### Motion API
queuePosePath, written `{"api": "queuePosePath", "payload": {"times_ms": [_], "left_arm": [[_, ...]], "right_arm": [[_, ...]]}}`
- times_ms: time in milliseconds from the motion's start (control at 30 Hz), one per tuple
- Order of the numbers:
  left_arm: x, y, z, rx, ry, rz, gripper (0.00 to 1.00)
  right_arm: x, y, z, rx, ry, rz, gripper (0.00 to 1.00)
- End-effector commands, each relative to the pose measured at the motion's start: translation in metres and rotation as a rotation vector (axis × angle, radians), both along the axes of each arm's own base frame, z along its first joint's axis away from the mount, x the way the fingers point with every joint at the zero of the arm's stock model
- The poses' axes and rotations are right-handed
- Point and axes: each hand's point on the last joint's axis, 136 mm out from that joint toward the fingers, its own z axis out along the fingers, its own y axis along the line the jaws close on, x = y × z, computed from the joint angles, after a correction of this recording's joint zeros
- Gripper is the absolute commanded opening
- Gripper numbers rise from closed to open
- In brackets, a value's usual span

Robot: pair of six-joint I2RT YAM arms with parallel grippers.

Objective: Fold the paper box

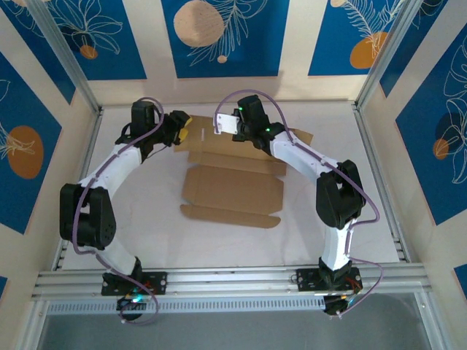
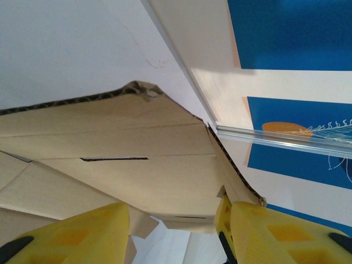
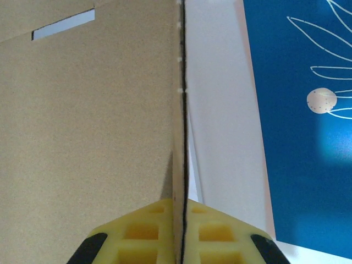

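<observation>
Judging your paper box [image 1: 232,191] light but stiff, take its edges: right claw [image 3: 182,220] pinches the 12 o'clock edge, left claw [image 2: 171,212] stands half-open

My white table [image 1: 146,219] | on it, ahead of me: the paper box [image 1: 232,191], brown cardboard, unfolded | its near panels lie flat at mid-table, far end toward the back
</observation>
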Motion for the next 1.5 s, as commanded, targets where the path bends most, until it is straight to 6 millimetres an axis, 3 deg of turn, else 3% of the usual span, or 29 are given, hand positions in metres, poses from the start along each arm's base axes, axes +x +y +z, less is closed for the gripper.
{"api": "queuePosePath", "payload": {"times_ms": [0,167,467,733,1167,1467], "left_arm": [[0.003,0.006,0.024,0.041,-0.083,0.002,0.53],[0.013,0.013,0.033,0.065,-0.093,0.018,0.57],[0.025,0.02,0.043,0.031,-0.124,0.046,0.56],[0.022,0.018,0.012,0.036,-0.03,0.041,0.51],[0.0,-0.017,-0.017,-0.008,0.01,-0.049,0.28],[-0.007,-0.037,-0.028,-0.043,0.029,-0.103,0.27]], "right_arm": [[-0.001,0.005,0.033,0.029,-0.08,0.011,0.0],[-0.003,0.006,0.032,0.028,-0.075,0.013,0.0],[-0.01,0.01,0.033,0.026,-0.074,0.031,0.0],[-0.006,0.01,0.042,0.031,-0.098,0.02,0.0],[0.004,0.013,0.045,0.037,-0.105,-0.004,0.0],[0.006,0.019,0.042,0.041,-0.098,-0.008,0.0]]}}
